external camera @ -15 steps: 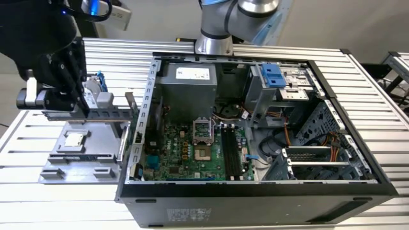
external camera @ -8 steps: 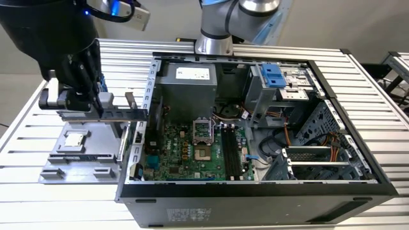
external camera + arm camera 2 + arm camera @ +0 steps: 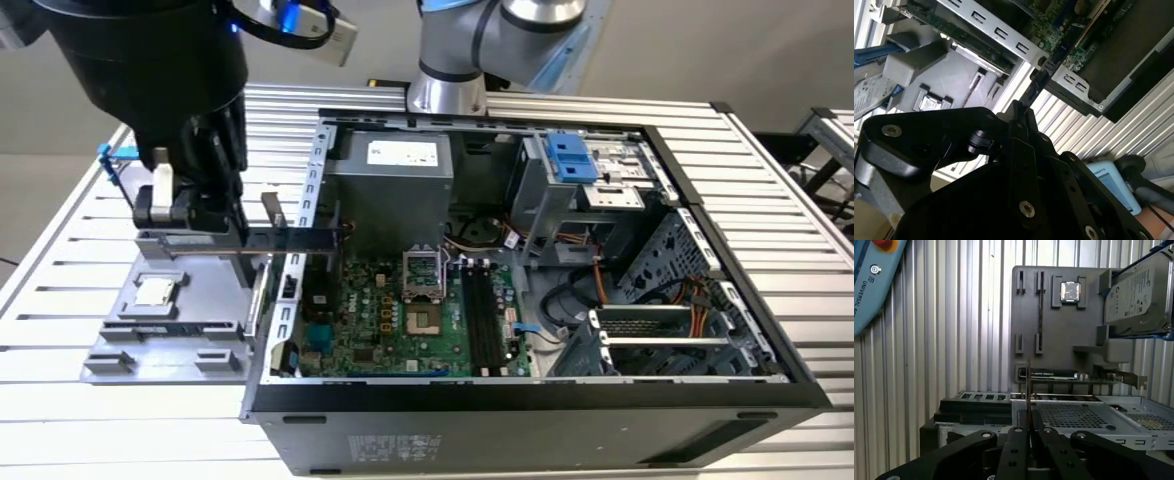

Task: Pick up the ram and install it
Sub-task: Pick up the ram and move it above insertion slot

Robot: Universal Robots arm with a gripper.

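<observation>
So the ram (image 3: 287,240) is up in the tool (image 3: 203,225), which is clamped shut on it. In the exterior view it sits level as a dark bar above the grey tray (image 3: 134,350). Its end on the exterior view's right reaches past the side wall of the PC case (image 3: 534,415). In both wrist views you only get it edge-on, a thin dark line (image 3: 1028,390) poking out from between the black fingers (image 3: 1016,450).

It's not in the board yet. The long black slots (image 3: 483,315) are inside the case, well apart from it.

Under and past the stick, the tray still has the little square chip (image 3: 1070,291) and the hard drive (image 3: 1139,295) in its blue frame. Tray and case both sit on the ribbed metal table (image 3: 80,440).
</observation>
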